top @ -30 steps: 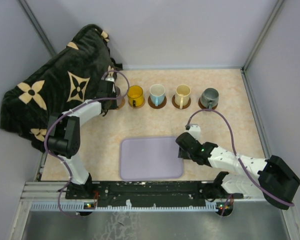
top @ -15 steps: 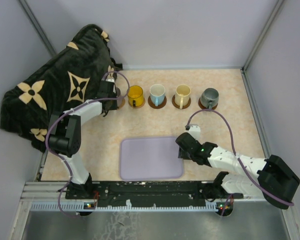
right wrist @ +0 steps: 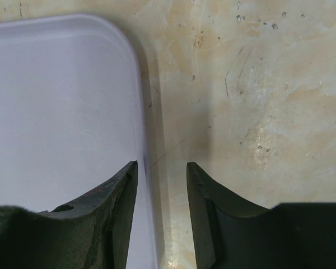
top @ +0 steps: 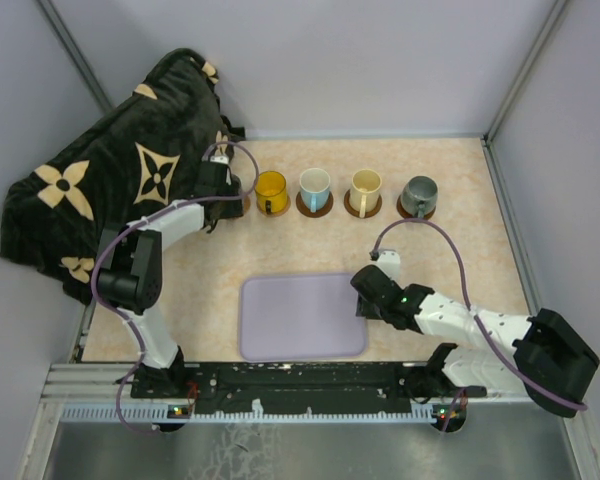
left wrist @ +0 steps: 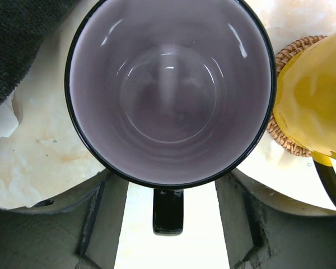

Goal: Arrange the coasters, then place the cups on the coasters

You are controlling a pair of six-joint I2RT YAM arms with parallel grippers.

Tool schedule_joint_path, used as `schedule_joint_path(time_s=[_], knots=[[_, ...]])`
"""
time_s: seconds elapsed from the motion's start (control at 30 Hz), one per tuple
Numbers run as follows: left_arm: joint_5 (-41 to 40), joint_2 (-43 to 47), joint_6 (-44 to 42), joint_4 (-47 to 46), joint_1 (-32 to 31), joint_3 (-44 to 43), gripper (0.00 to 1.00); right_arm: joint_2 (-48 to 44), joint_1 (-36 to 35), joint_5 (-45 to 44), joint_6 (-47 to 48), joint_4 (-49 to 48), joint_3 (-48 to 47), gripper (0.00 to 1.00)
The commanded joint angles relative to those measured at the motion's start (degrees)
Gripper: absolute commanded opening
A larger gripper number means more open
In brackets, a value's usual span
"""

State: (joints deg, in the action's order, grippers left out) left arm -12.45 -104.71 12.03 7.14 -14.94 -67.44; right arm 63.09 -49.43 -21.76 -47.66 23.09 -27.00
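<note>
the step in hand is the last cup, i think. the purple cup (left wrist: 171, 89) stands upright right in front of the left claw (left wrist: 168, 193), so close that it fills the wrist view. its handle (left wrist: 168, 213) points back into the claw, in the middle of the gap.

the left claw is open. its two fingers (left wrist: 101, 218) stand one on each side of the handle, and pale table (left wrist: 39, 151) shows between each finger and the handle. so it holds nothing and does not seem to touch the cup. i cannot see what is under the cup from here, so i cannot tell how well it sits on its coaster.

just to the right of the claw is the yellow cup (left wrist: 313, 106) on a woven coaster (left wrist: 288, 143), nearly touching the purple cup. further right stand the light blue cup (top: 314, 184), the cream cup (top: 365, 183) and the grey cup (top: 419, 192), each on a brown disc. a dark cloth (left wrist: 17, 45) lies to the left of the claw.

so the job looks almost done. the next move calls for a straight pull back, so the fingers do not catch the handle or bump the yellow cup.

the right claw (right wrist: 161, 168) is partly open and holds nothing. it hangs low, with the edge of the tray (right wrist: 61, 101) under its left finger.
</note>
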Motion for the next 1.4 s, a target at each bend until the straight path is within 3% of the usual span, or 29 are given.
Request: schedule_joint_path(time_s=[0.0,0.8,0.87,0.97,1.03,1.37], knots=[[-0.90,1.14,0.53,-1.74,0.44,0.87,0.69,0.29,0.37,-0.34,-0.46,-1.60,-0.42,0.41],[-2.35,12.75,2.47,2.74,0.46,6.85,0.70,1.23,0.39,1.29,-1.47,-1.91,1.35,0.40],[-2.41,14.27,2.99,3.49,0.44,7.62,0.70,1.03,0.38,1.72,-1.99,-0.98,1.82,0.35],[-2.10,17.29,3.71,3.76,0.44,9.39,0.70,0.60,0.16,2.31,-2.53,0.77,2.13,0.20],[-2.22,19.48,3.91,3.88,0.44,10.70,0.70,-0.16,-0.24,2.53,-2.71,1.67,2.50,0.17],[-5.83,28.60,3.96,6.24,0.44,12.01,0.70,-4.28,-2.11,2.67,-3.60,4.60,3.54,0.28]])
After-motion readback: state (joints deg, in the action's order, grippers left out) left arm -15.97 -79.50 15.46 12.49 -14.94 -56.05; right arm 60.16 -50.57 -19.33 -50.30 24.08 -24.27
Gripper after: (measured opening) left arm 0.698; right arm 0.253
